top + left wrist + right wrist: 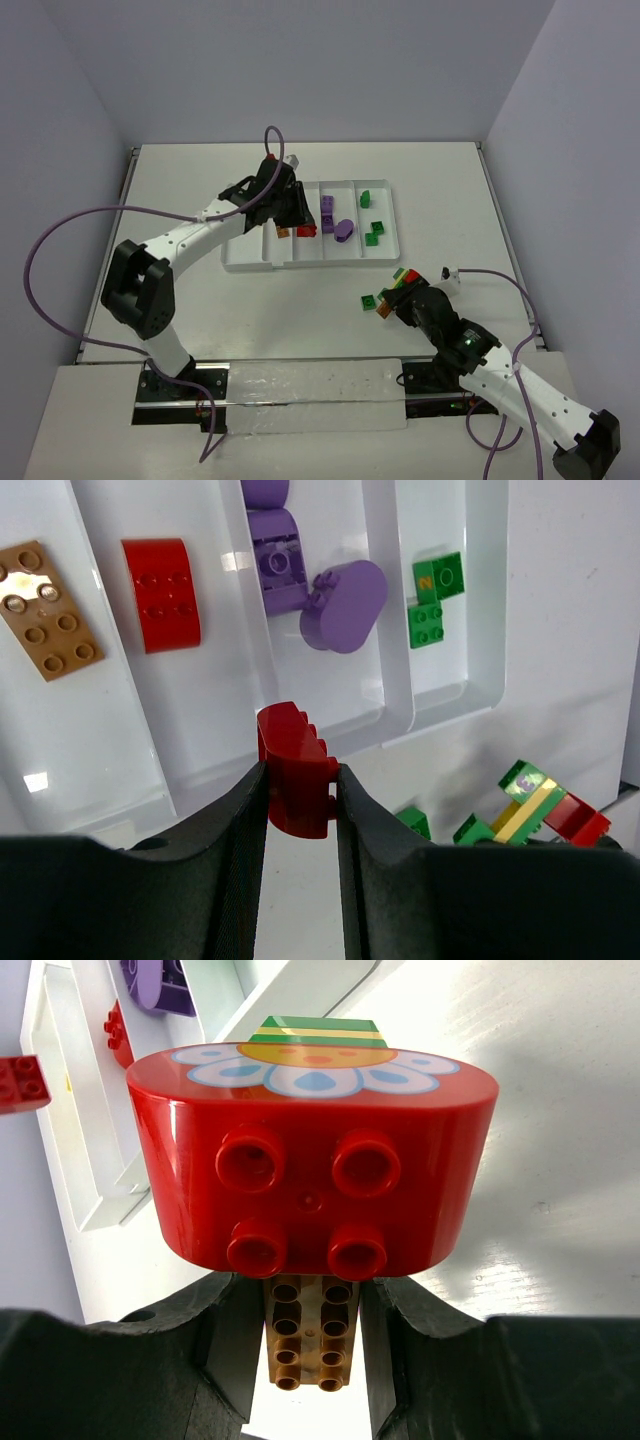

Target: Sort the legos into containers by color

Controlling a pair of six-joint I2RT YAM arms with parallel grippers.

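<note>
Left arm (pixel 190 235) extends from its base out to the tray (pixel 245 265), wrist pitched down. Left gripper (pixel 300 780) is above the tray's near edge, jaws closed on a red brick (pixel 290 742). Right arm (pixel 500 375) is folded low. Right gripper (pixel 310 1300) lies near the tray's near right corner, jaws clamped on an orange-brown brick (pixel 310 1345).

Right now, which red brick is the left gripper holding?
The ridged red brick between the left gripper's fingers, over the tray. A second red brick lies loose in a compartment; the flower-printed brick sits in the right gripper's stack.
</note>
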